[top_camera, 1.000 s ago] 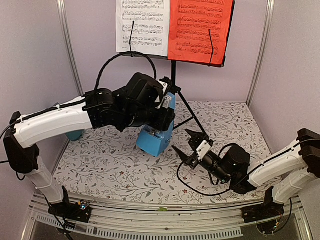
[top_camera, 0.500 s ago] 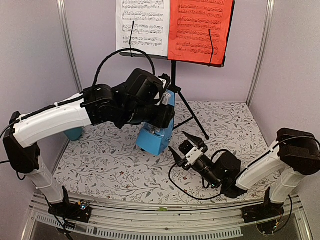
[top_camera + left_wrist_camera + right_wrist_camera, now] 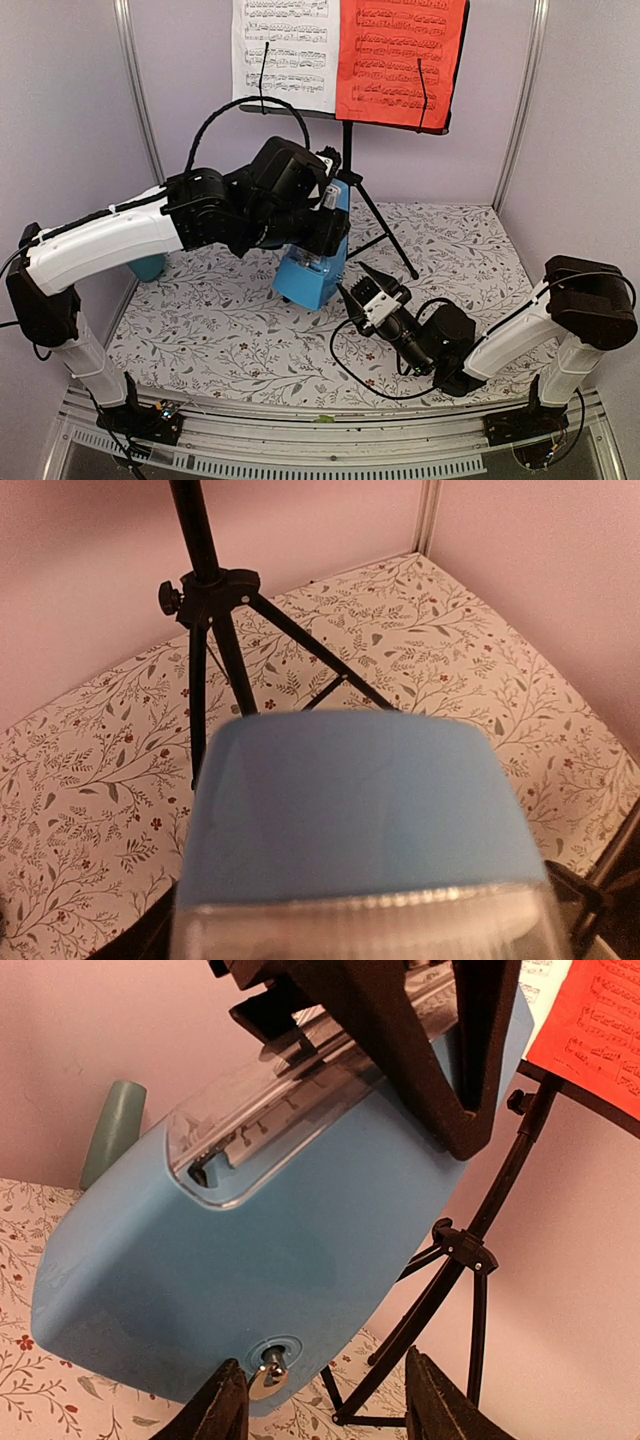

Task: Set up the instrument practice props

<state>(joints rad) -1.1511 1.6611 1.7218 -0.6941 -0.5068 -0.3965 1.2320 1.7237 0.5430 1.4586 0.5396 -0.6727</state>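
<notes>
The black music stand [image 3: 347,150] stands at the back. On its desk are the white sheet [image 3: 285,50] and the red sheet [image 3: 400,60]. My left gripper [image 3: 330,212] is shut on the top of the blue metronome [image 3: 308,272] and holds it tilted over the mat. The metronome fills the lower middle of the left wrist view [image 3: 350,810]. My right gripper [image 3: 358,283] is open, just right of the metronome's base. In the right wrist view its fingertips [image 3: 222,1405] flank the metronome's silver winding key [image 3: 265,1380] without touching it.
A teal cup [image 3: 150,268] stands at the left wall, mostly hidden behind my left arm; it also shows in the right wrist view [image 3: 112,1130]. The stand's tripod legs [image 3: 300,645] spread over the flowered mat [image 3: 230,330] behind the metronome. Walls close in on three sides.
My right gripper has moved only a little, still beside the metronome's lower side. My left gripper has kept its hold on the metronome and barely shifted.
</notes>
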